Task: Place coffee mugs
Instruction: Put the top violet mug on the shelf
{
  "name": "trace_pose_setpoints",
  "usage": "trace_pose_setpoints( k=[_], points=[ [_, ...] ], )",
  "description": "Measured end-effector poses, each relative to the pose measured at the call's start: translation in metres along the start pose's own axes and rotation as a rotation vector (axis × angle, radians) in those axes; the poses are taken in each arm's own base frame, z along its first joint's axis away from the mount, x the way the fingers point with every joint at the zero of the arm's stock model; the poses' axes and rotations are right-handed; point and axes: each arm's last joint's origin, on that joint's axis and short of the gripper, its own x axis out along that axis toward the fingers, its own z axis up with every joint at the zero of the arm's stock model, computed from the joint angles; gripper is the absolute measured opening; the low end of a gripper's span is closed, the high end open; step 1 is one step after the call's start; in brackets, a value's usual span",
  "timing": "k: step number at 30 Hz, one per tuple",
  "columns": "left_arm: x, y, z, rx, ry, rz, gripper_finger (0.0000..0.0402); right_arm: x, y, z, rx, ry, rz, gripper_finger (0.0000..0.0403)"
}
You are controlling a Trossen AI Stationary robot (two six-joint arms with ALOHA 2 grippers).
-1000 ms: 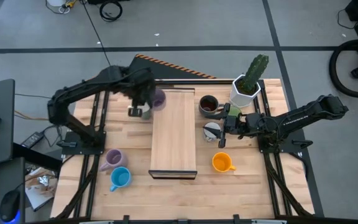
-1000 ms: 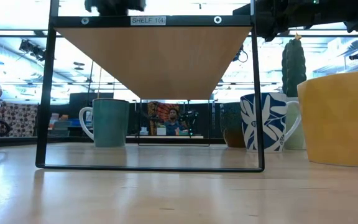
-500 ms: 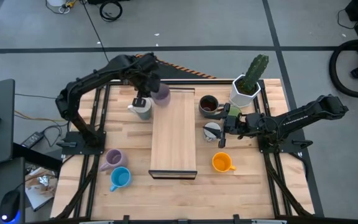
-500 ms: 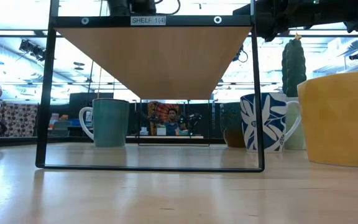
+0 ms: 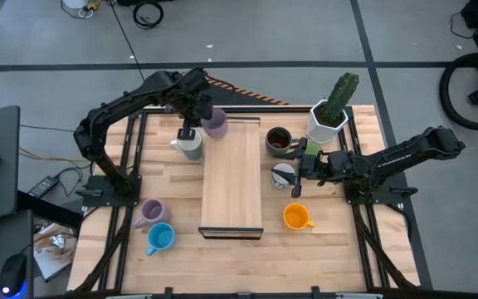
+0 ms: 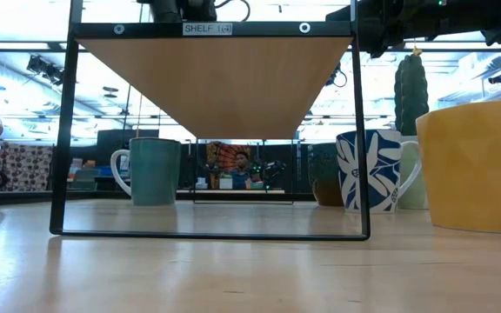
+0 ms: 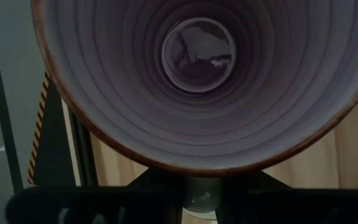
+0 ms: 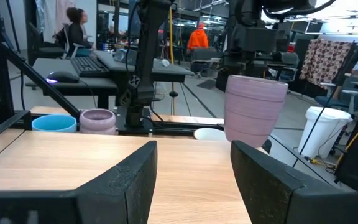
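You're looking level under the wooden shelf in its black frame. Beneath it stands a green mug; right of the frame, a blue-patterned mug, a cactus, and a big orange mug close up.

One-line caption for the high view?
Left gripper holds a purple mug at the wooden shelf's far end; right gripper waits open.

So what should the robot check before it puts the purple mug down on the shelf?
1. Left end effector shut on the purple mug: ok.
2. Mug upright: ok, seen from the right wrist view.
3. Mug over the wooden shelf: ok, at its far left corner.
4. Mug touching the shelf: not ok, it hangs above the board.
5. Shelf top bare below it: ok.
6. Right end effector out of the way: ok, open beside the shelf's right edge.
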Motion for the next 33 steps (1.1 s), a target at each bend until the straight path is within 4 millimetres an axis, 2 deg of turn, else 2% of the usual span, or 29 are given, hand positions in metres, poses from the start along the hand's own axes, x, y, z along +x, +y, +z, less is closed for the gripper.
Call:
trace_pose_setpoints(
  k=[5, 14, 30, 33],
  points=[
    [0.001, -0.001, 0.001, -0.026, -0.001, -0.006, 0.0055, 0.000, 0.001, 0.001, 0.002, -0.010, 0.027, 0.0210],
    [0.019, -0.002, 0.009, -0.039, 0.050, -0.023, 0.0055, 0.000, 0.001, 0.002, -0.002, -0.021, 0.034, 0.0210],
    [0.019, 0.009, -0.001, -0.062, 0.081, 0.000, 0.0055, 0.000, 0.001, 0.002, -0.003, -0.022, 0.033, 0.0210],
    [0.019, 0.009, 0.000, -0.057, 0.076, 0.005, 0.0067, 0.000, 0.001, 0.002, -0.003, -0.021, 0.032, 0.0210]
  ],
)
